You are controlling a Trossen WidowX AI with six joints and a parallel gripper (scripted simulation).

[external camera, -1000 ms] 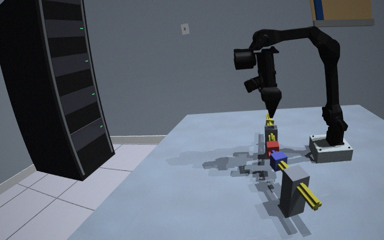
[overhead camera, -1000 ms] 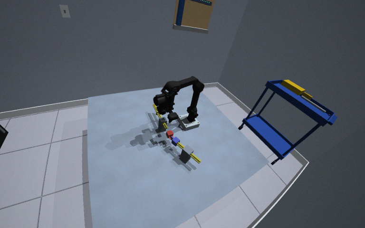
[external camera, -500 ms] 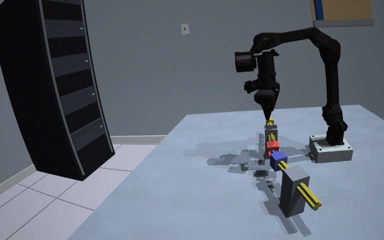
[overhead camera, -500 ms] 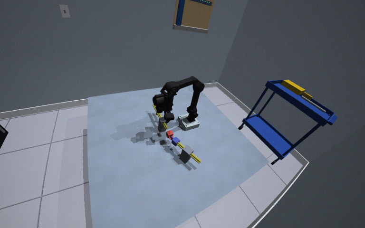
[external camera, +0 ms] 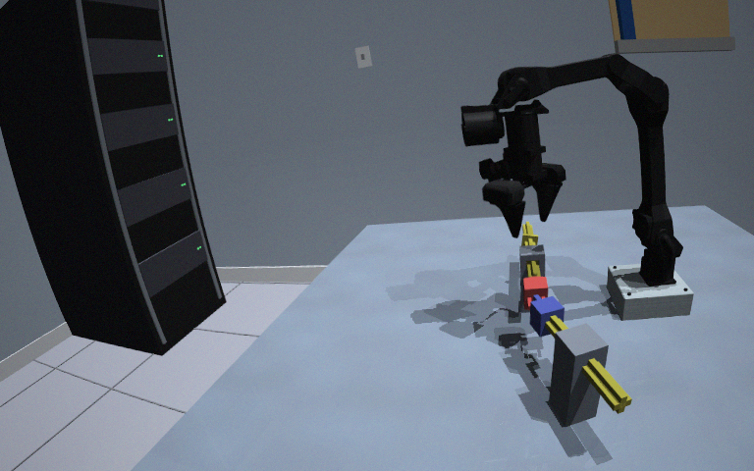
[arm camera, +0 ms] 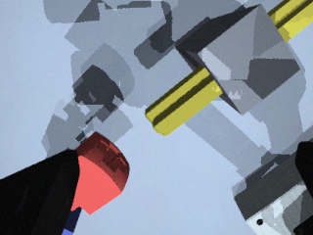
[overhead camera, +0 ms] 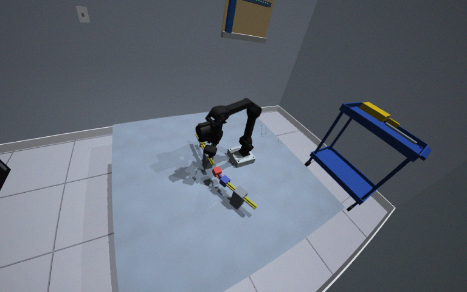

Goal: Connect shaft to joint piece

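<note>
Joint piece (overhead camera: 217, 170) (external camera: 535, 287) (arm camera: 100, 181): red, between the blue hinge block (overhead camera: 224, 180) (external camera: 547, 314) and the near end of the second shaft (overhead camera: 211, 160) (external camera: 533, 269) (arm camera: 176, 108). Wrist view shows a gap between the shaft tip and the red piece, so not inserted. Can't tell if the opening lines up exactly.

My arm (overhead camera: 251, 127) (external camera: 650, 138) goes up from its pale base (overhead camera: 253, 159) (external camera: 680, 302), bends at a high elbow, runs roughly level out to the wrist, then drops down. End effector (overhead camera: 208, 156) (external camera: 530, 228) (arm camera: 192, 159) points down, hanging above the second shaft side; fingers spread wide, nothing between them. Wrist view: one finger at the lower left overlaps the red piece's edge in view, the other sits at the right edge. Hand is turned, so the shaft runs diagonally across that view.

Second shaft, yellow, passes through the far gray block (external camera: 532, 254) (arm camera: 264, 49). First shaft (overhead camera: 250, 202) (external camera: 607, 386), also yellow, goes through the near gray block (overhead camera: 238, 198) (external camera: 578, 377), which stands upright on the light-blue worktop (overhead camera: 165, 237) (external camera: 389, 389).
</note>
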